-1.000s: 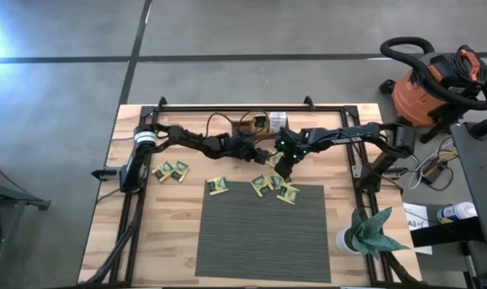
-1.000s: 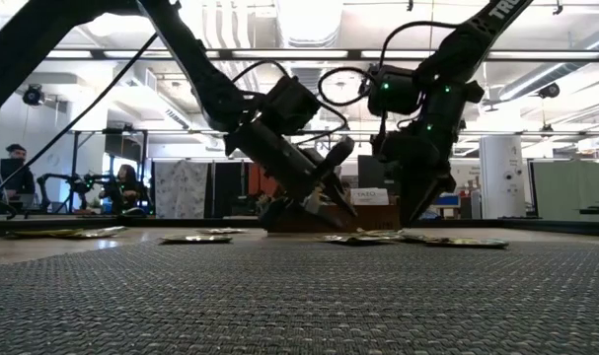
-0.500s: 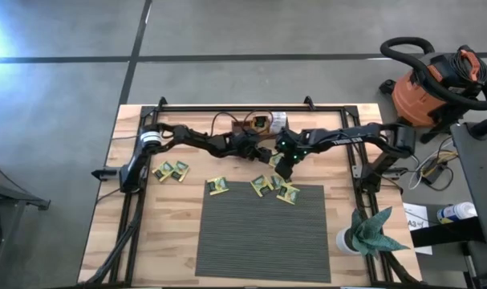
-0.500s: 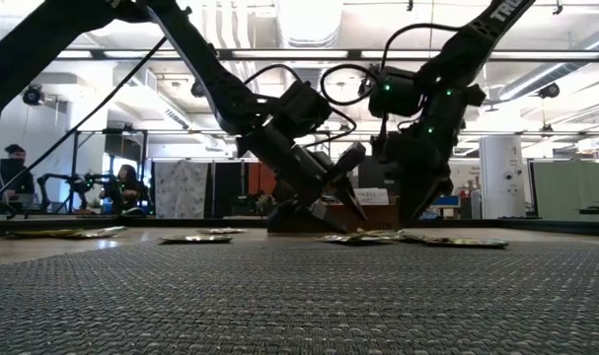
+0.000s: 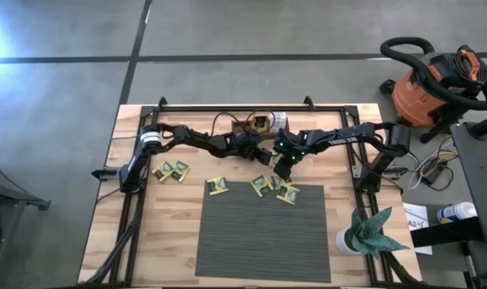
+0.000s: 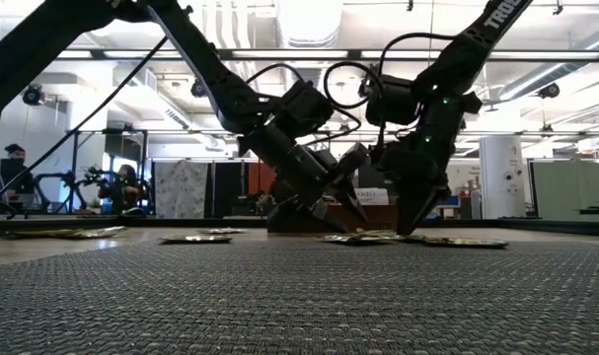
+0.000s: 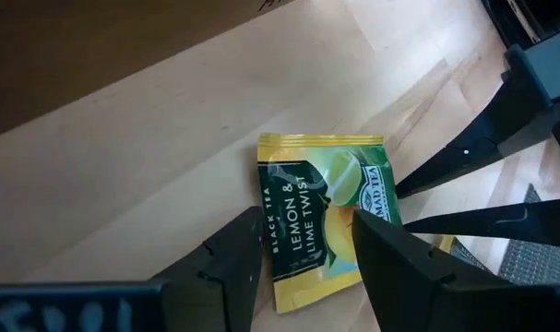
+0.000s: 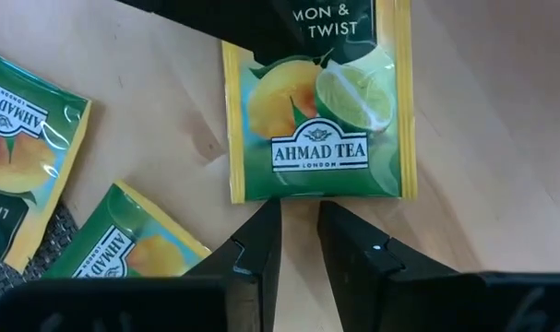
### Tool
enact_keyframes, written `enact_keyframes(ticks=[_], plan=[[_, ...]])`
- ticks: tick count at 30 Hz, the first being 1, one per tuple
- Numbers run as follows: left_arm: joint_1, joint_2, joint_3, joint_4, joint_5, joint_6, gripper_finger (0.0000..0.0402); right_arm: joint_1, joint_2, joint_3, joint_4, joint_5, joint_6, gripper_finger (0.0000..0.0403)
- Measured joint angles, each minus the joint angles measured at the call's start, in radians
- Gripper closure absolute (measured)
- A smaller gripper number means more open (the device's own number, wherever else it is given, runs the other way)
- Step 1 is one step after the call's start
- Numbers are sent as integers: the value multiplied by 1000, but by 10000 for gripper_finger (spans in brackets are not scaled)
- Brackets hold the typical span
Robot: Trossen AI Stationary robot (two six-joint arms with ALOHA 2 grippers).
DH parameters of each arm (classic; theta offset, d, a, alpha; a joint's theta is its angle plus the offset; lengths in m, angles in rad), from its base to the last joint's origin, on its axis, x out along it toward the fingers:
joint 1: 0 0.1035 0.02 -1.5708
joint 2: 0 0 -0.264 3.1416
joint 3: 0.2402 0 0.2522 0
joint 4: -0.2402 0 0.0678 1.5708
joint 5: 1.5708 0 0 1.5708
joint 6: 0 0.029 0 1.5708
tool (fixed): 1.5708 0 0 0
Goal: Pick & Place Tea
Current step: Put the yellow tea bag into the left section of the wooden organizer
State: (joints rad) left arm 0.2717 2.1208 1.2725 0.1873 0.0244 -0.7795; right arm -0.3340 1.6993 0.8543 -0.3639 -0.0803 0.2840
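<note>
A yellow-green lemon-lime tea sachet point(image 7: 321, 184) point(image 8: 316, 120) lies flat on the wood at mid-table point(image 5: 273, 159), between both grippers. My left gripper point(image 7: 307, 226) point(image 5: 265, 154) comes from the left, open, its fingers over the sachet's dark end. My right gripper point(image 8: 300, 207) point(image 5: 282, 167) points down at the opposite edge, its fingers only a narrow gap apart. Other sachets lie flat nearby: a pair point(image 5: 171, 170), one point(image 5: 219, 186), and several point(image 5: 275, 187) at the mat's far edge. My left gripper has a finger point(image 7: 238, 258) over each side of the sachet's dark end point(image 7: 293, 263), slanting down from the table's left; whether they touch it cannot be told. My right gripper's fingertips point(image 8: 266, 221) stand at the sachet's light-green edge point(image 8: 303, 192); I cannot tell if they touch.
A dark ribbed mat point(image 5: 263, 233) covers the near middle of the table. A brown wooden tray point(image 5: 255, 123) sits at the far edge behind the grippers. A potted green plant point(image 5: 363, 233) stands near the right corner. A black frame point(image 5: 235, 107) runs along the table's edges.
My left gripper has moved toward the table's right and lower, closing in on the sachet between the arms. My right gripper has lowered slightly toward the table. The sachets have stayed where they were.
</note>
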Motion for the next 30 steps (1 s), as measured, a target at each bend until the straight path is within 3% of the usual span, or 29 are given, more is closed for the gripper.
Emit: enact_keyframes(ticks=[16,30], plan=[[0,2,-2,31,56,0,237,0,15,-1,49,4,0,323],[2,2,0,-33,69,79,252,0,-38,-3,-14,5,1,323]])
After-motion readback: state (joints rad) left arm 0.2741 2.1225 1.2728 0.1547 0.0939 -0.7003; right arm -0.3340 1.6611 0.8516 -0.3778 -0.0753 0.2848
